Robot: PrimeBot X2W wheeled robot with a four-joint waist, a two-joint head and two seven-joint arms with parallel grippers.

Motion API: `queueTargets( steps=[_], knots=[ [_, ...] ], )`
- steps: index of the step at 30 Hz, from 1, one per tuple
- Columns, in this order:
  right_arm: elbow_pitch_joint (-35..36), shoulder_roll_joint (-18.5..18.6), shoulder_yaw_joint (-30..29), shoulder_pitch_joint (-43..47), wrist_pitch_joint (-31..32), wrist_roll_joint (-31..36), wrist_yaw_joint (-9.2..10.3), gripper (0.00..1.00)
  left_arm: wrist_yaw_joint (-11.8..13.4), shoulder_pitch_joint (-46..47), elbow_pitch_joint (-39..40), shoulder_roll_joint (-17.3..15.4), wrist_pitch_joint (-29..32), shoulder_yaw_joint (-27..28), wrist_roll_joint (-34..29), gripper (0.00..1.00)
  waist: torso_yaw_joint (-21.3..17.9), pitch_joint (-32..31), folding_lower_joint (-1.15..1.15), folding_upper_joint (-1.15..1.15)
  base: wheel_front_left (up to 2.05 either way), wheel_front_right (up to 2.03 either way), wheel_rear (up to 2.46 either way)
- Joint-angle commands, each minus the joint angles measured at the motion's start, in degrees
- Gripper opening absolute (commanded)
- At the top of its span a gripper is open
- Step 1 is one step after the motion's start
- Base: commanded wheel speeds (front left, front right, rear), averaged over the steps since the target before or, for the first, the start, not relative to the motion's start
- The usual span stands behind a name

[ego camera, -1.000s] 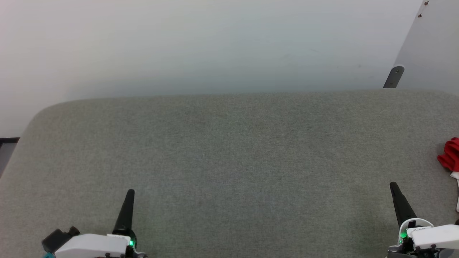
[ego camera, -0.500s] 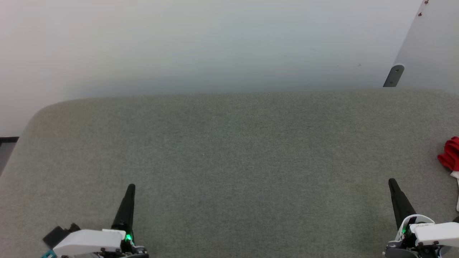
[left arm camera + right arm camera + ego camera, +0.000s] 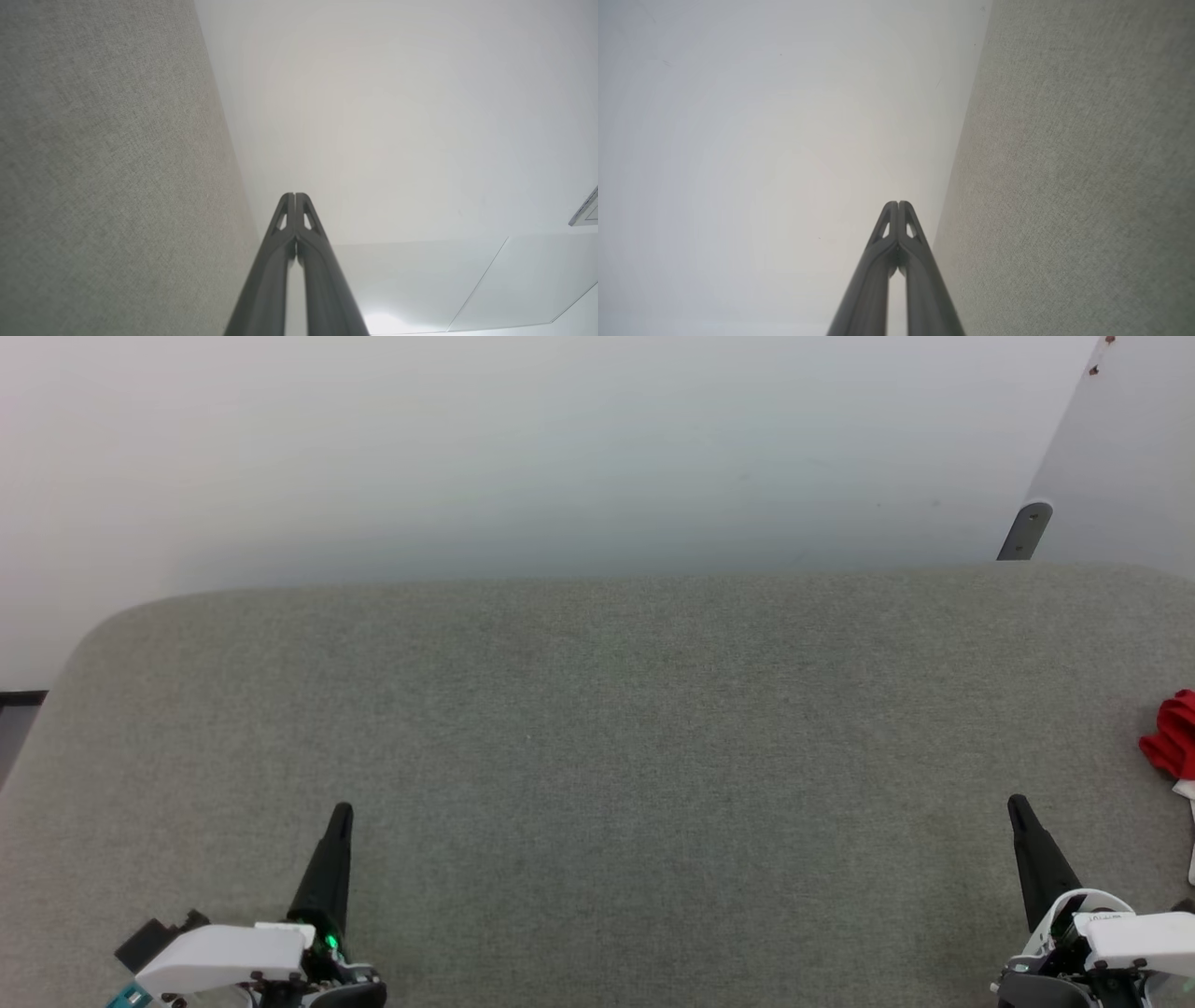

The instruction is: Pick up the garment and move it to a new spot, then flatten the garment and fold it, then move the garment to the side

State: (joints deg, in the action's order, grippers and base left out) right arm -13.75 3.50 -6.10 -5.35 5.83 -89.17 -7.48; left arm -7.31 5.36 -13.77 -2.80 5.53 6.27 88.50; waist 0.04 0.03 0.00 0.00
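Garment [image 3: 1172, 737] sits bunched at the tabletop's [image 3: 597, 709] right edge, mostly cut off, so I can't tell if it's folded. That fits either waiting for pickup or already parked aside. Left pincer [image 3: 342, 812] and right pincer [image 3: 1015, 803] hover by the near edge, both pressed together, holding nothing. Versus a second ago, both have crept slightly toward the far edge; the garment hasn't budged.

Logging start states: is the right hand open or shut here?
Shut: the right hand shows its two fingers pressed together at the tips in the right wrist view, nothing between them.
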Motion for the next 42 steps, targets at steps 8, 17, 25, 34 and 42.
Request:
queueTargets(
  steps=[8,17,25,34,42],
  knots=[
    [-0.28,-0.69,-0.50,-1.27,0.79,-2.98,-0.02,0.00,-0.31,1.08,-0.34,-0.23,0.99,0.33,3.66,0.00,-0.04,0.12,0.00,0.00,0.00,0.00,0.00],
    [-0.32,-0.79,-0.52,-1.01,0.83,-3.30,-0.02,0.00,-0.31,1.22,-0.38,-0.22,1.19,0.36,3.97,0.00,-0.04,0.15,0.00,0.00,0.00,0.00,0.00],
    [-0.32,-0.79,-0.52,-1.01,0.83,-3.30,-0.02,0.00,-0.31,1.21,-0.37,-0.21,1.20,0.37,3.96,0.00,-0.04,0.15,0.00,0.00,0.00,0.00,0.00],
    [-0.32,-0.79,-0.53,-1.01,0.84,-3.29,-0.02,0.00,-0.31,1.21,-0.37,-0.20,1.21,0.38,3.95,0.00,-0.04,0.15,0.00,0.00,0.00,0.00,0.00],
    [-0.32,-0.79,-0.53,-1.01,0.85,-3.29,-0.02,0.00,-0.31,1.21,-0.37,-0.19,1.22,0.38,3.94,0.00,-0.04,0.15,0.00,0.00,0.00,0.00,0.00]
  ],
)
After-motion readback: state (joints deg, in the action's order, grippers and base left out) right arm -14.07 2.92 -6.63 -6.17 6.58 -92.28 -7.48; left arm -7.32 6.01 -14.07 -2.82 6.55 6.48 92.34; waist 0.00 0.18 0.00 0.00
